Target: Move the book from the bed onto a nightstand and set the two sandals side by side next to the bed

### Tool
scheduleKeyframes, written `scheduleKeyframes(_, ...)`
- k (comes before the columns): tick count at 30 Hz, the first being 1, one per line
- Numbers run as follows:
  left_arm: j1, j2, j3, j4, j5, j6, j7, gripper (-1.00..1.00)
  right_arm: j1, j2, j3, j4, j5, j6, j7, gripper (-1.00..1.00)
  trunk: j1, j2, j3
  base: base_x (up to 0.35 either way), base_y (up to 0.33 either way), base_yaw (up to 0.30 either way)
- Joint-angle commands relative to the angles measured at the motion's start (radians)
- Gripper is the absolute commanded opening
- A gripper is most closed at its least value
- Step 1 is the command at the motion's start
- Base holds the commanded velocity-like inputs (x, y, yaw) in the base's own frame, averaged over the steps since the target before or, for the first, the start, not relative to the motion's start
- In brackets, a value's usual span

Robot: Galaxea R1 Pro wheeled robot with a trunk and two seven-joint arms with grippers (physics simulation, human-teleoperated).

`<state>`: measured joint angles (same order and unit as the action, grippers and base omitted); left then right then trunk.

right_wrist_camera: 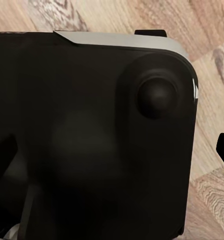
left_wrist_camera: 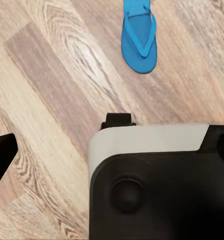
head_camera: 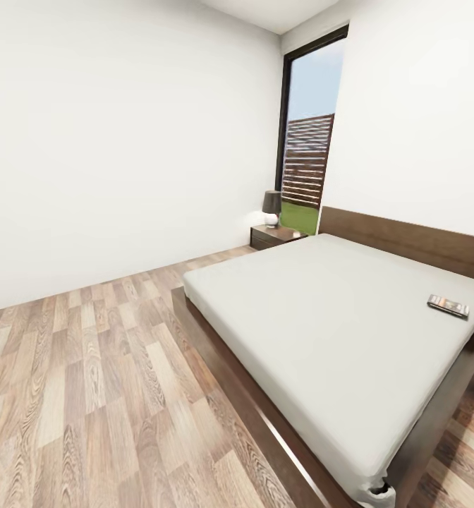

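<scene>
Floor (head_camera: 89, 395): wood plank, bedroom.
Sandal (left_wrist_camera: 138, 37): lay flat on floor, seen by left wrist camera.
Bed (head_camera: 321, 331): ahead.
Book (head_camera: 448, 305): on mattress, far right, nearer right arm; long axis across.
Nightstand (head_camera: 276, 236): beyond, beside headboard.
Fingers: state untellable, both grippers.

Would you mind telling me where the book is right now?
In the head view, the book lies flat on the bed's grey mattress, near its right edge, just below the headboard.
</scene>
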<state>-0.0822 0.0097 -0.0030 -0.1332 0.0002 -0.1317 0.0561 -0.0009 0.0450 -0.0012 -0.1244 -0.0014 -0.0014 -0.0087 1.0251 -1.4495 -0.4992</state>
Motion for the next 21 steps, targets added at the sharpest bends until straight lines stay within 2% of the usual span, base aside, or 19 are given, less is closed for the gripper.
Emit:
scheduleKeyframes(1, -0.009, 0.000, -0.001, -0.004, -0.001, 0.010, 0.004, 1.00, 0.000, 0.000, 0.000, -0.001, 0.000, 0.000, -0.001, 1.00, 0.000, 0.000, -0.001, 0.000, 0.000, 0.000)
scheduleKeyframes(8, -0.053, 0.000, -0.004, -0.017, -0.004, 0.059, 0.008, 1.00, 0.000, 0.000, 0.000, -0.004, 0.000, 0.000, -0.001, 1.00, 0.000, 0.000, -0.001, 0.000, 0.000, 0.000)
scheduleKeyframes(21, -0.086, -0.003, -0.007, -0.023, -0.005, 0.080, 0.009, 1.00, 0.000, 0.000, 0.000, -0.011, 0.001, 0.000, -0.001, 1.00, 0.000, 0.000, -0.001, 0.000, 0.000, 0.000)
